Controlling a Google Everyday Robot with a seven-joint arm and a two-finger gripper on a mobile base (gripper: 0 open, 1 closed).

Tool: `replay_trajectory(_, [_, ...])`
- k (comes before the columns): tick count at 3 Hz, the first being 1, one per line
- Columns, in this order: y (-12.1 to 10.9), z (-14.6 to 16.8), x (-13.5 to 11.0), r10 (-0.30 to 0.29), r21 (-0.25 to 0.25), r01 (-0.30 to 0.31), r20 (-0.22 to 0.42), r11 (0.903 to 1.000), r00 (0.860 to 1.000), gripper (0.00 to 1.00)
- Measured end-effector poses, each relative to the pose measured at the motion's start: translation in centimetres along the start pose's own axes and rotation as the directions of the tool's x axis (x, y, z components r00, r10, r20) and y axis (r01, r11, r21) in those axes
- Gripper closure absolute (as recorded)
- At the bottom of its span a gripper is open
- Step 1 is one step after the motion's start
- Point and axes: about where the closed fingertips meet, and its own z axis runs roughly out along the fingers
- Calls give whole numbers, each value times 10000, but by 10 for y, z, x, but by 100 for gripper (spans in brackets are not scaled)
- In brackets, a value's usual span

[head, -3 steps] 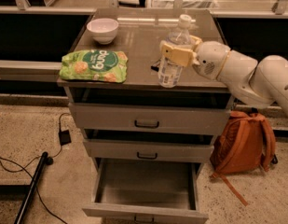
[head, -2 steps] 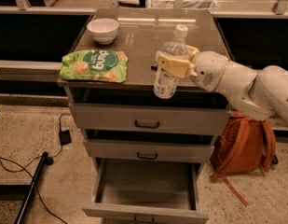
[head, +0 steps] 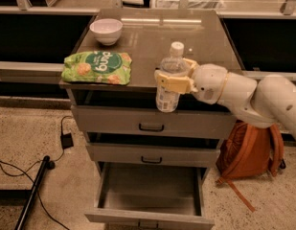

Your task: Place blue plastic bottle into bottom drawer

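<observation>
The blue plastic bottle is clear with a white cap and a pale label. My gripper is shut on its middle and holds it upright in the air, in front of the cabinet's top front edge and over the top drawer's face. My white arm reaches in from the right. The bottom drawer is pulled open below, grey and empty inside, almost straight under the bottle.
A white bowl stands at the back left of the cabinet top. A green snack bag lies at its front left. The two upper drawers are nearly shut. An orange backpack leans at the right; cables lie on the floor at the left.
My gripper has carried the bottle forward and down, from over the cabinet top to in front of its edge.
</observation>
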Motion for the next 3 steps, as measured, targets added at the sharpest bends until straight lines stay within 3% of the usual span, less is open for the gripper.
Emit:
replay_trajectory(1, [-7,0,60,-366,344,359,195,9988,9991,100])
replay_trajectory(2, [-11,-17,140,-861,204,860,29,9961,9963,100])
replay_trajectory(3, [-7,-33,193,-1090,-443,1072,-408,9933,9932,100])
